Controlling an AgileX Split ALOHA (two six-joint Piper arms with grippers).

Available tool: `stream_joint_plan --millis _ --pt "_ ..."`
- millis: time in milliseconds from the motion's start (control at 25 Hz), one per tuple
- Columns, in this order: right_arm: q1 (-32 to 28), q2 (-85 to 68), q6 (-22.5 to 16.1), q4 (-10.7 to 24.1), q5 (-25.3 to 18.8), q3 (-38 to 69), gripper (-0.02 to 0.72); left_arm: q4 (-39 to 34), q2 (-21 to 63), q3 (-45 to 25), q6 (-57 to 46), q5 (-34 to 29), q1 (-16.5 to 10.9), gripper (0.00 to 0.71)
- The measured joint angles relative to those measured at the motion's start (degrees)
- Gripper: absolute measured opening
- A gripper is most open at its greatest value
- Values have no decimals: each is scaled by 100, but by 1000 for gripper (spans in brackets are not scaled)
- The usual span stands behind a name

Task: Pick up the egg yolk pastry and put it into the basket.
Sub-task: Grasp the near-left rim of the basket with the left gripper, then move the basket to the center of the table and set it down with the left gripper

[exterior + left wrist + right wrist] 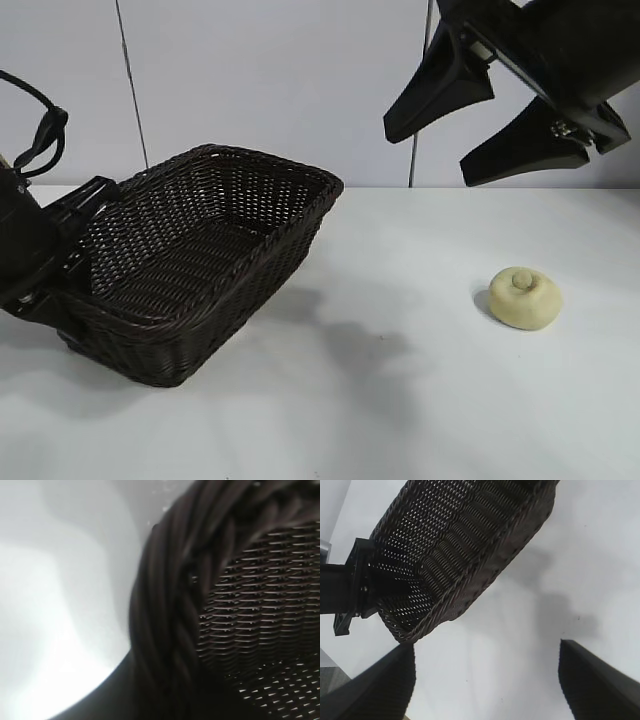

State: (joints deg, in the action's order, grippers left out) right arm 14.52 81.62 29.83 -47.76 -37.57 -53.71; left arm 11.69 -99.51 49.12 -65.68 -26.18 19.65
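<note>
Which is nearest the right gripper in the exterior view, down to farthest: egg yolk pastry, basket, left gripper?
From the right gripper, raised at upper right:
1. Egg yolk pastry, on the table below it.
2. Basket, left of centre.
3. Left gripper, far left, at the basket's end.

Bright, even light falls from above on the white table (400,400), throwing soft, diffuse shadows beside the basket (200,270) and the egg yolk pastry (525,298). In the left wrist view the braided rim (170,620) is blurred, too close to focus, and the tabletop glares white.
</note>
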Motion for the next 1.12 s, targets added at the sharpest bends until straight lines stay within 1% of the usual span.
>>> stream_joint_plan --millis 280,480,640,760,960,1120 --pt "0 0 0 0 -7 0 567 70 10 0 40 -114 0 100" --pt "0 0 0 0 -39 0 567 458 171 18 590 -268 -68 100" --pt "0 0 0 0 -39 0 567 507 191 285 1133 -724 -229 100" --pt "0 0 0 0 -39 0 567 502 201 514 1210 -989 -262 100" --pt "0 0 0 0 -39 0 567 496 238 900 1251 -1151 -262 100" --pt "0 0 0 0 -39 0 567 496 276 979 1259 -1210 -264 100"
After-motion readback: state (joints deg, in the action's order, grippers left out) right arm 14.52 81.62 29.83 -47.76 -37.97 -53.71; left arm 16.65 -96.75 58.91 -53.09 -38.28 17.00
